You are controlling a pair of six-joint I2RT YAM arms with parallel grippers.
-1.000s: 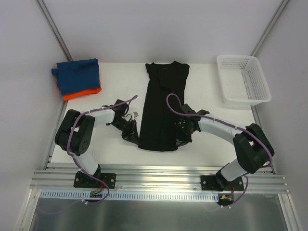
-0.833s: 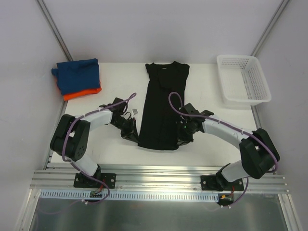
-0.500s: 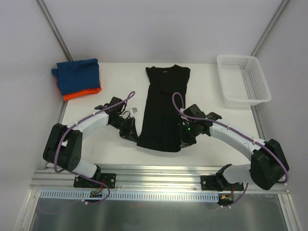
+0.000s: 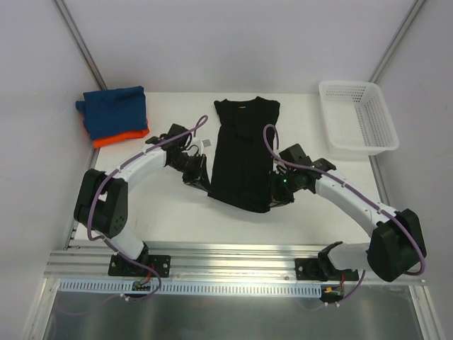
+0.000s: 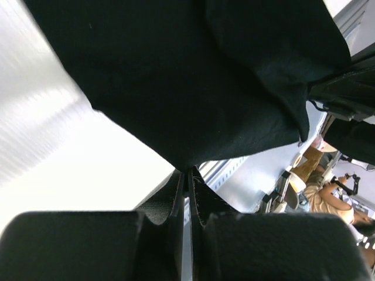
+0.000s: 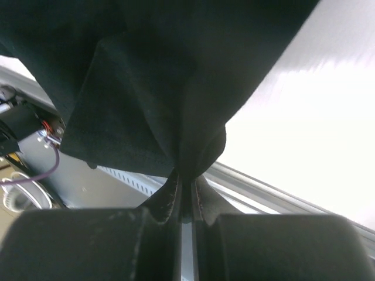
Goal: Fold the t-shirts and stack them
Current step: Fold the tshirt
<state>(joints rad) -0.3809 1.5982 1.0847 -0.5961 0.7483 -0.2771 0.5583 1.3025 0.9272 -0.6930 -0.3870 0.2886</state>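
**A:** White tabletop [image 4: 166,212], pale walls around it. So what have the jaws got?

**B:** Both pairs are pinched tight on cloth. The left gripper [image 5: 187,173] has one near hem corner of the black t-shirt [image 4: 241,152], and the right gripper [image 6: 186,178] has the other. In each wrist view the fabric gathers to a point right at the fingertips.

**A:** And the rest of the shirt?

**B:** It's a long narrow strip running away from the arms, and the sides look already turned in. The collar end lies flat at the far side of the table. The near hem hangs from the two pinches, off the surface.

**A:** So the hem gets folded up to the collar?

**B:** That's my reading. The two corners should travel level and together, with the hem just taut between them so the middle doesn't sag. They should go high enough that the hanging cloth doesn't drag the collar end out of place. I'd lay the hem square on the shoulders and let go only once it rests there.

**A:** What's the risk?

**B:** Each pinch is small, so a sharp tug could slip a corner.

**A:** And afterwards?

**B:** The blue t-shirt [image 4: 113,108] sits folded on the orange t-shirt [image 4: 122,137] at the far left, well apart. The black one probably goes on top. The white basket [image 4: 355,119] at the far right isn't involved.
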